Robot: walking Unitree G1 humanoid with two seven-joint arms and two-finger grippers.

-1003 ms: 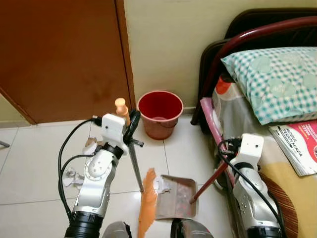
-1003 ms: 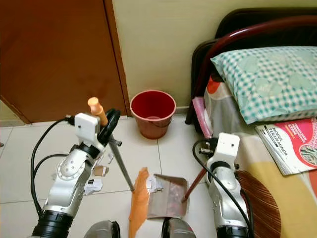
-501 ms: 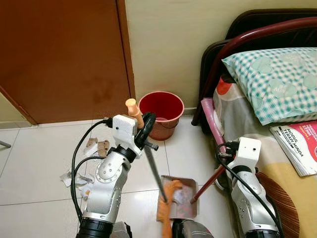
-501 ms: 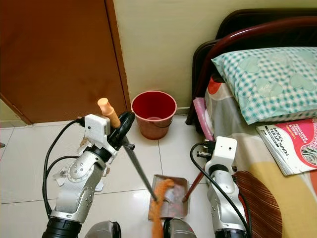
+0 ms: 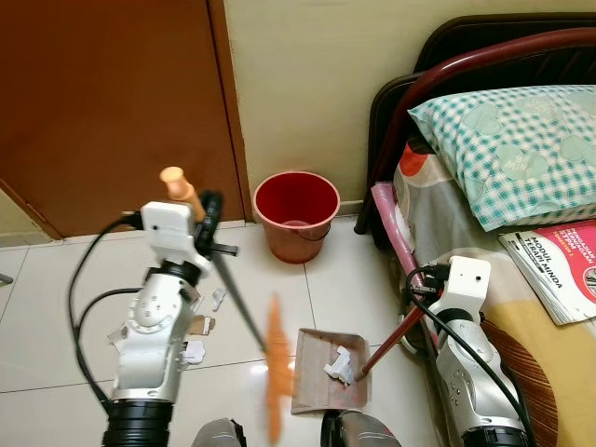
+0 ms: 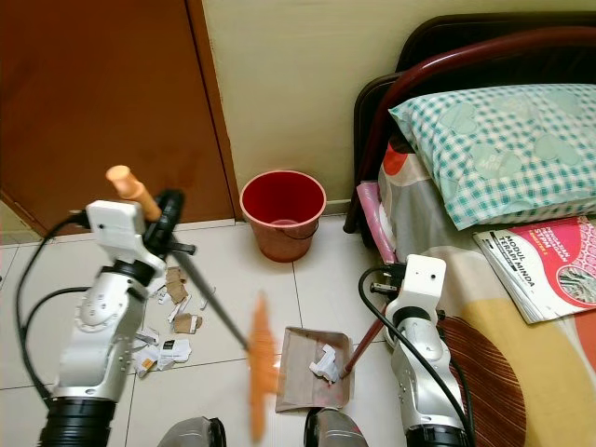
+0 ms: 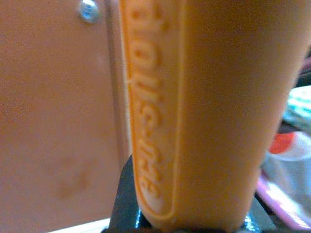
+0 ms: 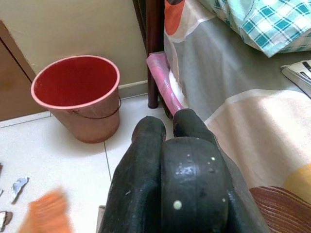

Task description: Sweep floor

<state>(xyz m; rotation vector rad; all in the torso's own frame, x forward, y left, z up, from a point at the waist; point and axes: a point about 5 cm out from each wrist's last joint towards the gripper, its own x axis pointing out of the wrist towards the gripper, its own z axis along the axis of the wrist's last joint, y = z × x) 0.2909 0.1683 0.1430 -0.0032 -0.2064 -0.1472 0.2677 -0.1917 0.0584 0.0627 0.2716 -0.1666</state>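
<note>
My left gripper (image 5: 209, 222) is shut on the broom's orange grip (image 7: 209, 111), held up in front of the door. The dark shaft slants down to the blurred orange bristles (image 5: 274, 369), which hang just left of the dustpan (image 5: 317, 386). The brown dustpan lies flat on the tiles with white paper scraps (image 5: 338, 363) inside. Its dark red handle (image 5: 389, 341) rises to my right gripper (image 5: 423, 298), which is shut on it beside the bed; the shut fingers (image 8: 148, 141) show in the right wrist view. More paper and cardboard scraps (image 6: 172, 321) lie on the floor to the left.
A red bucket (image 5: 296, 214) stands against the wall beyond the dustpan. The brown door (image 5: 112, 102) is at the left. A bed (image 5: 447, 200) with a checked pillow (image 5: 507, 140) and a magazine (image 5: 554, 275) fills the right side.
The broom head has swung left, off the dustpan to its left side. White scraps now lie in the pan. My left arm moved left with the broom; the right arm held still.
</note>
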